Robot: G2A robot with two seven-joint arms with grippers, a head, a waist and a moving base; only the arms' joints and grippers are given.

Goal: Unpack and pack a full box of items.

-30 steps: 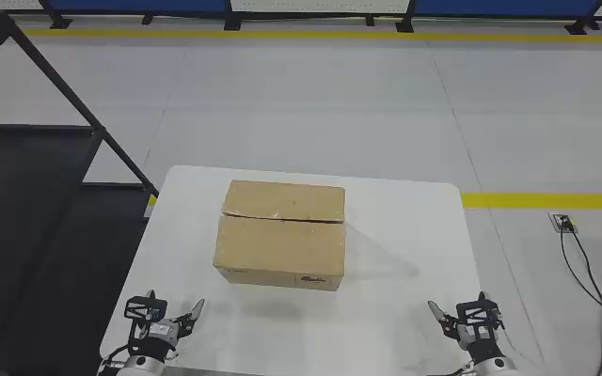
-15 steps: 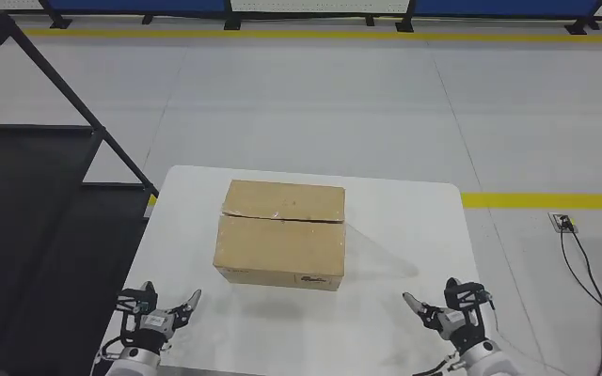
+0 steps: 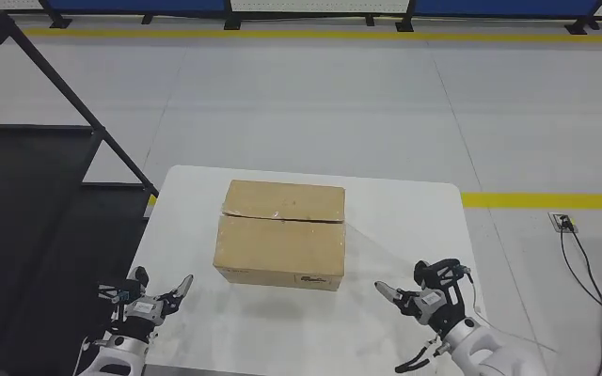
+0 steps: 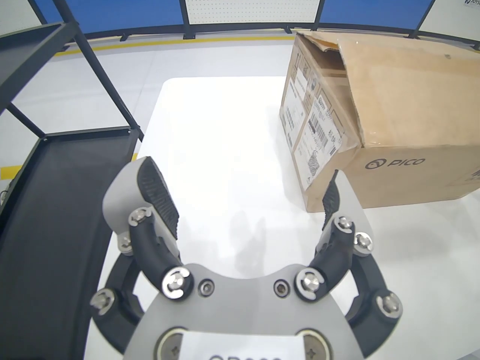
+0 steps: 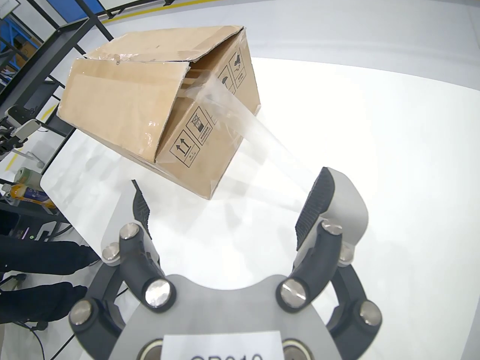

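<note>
A brown cardboard box (image 3: 282, 233) rests in the middle of the white table (image 3: 395, 216), its top flaps folded down with a seam across the lid. In the left wrist view the box (image 4: 390, 121) shows labels on its end face. In the right wrist view the box (image 5: 157, 102) trails a strip of clear tape (image 5: 258, 132) from its end flap. My left gripper (image 3: 150, 298) is open near the table's front left corner, apart from the box; its own view shows the gripper (image 4: 240, 189) holding nothing. My right gripper (image 3: 410, 288) is open at the front right, near the box's corner.
A black metal rack (image 3: 56, 216) stands off the table's left side, with its shelf (image 4: 48, 204) close to my left gripper. Bare tabletop lies in front of and to the right of the box. Yellow floor lines (image 3: 527, 199) run behind.
The right gripper has moved left and away from the front edge, toward the box's near right corner. The left gripper has shifted slightly left and nearer the box. The box has stayed put.
</note>
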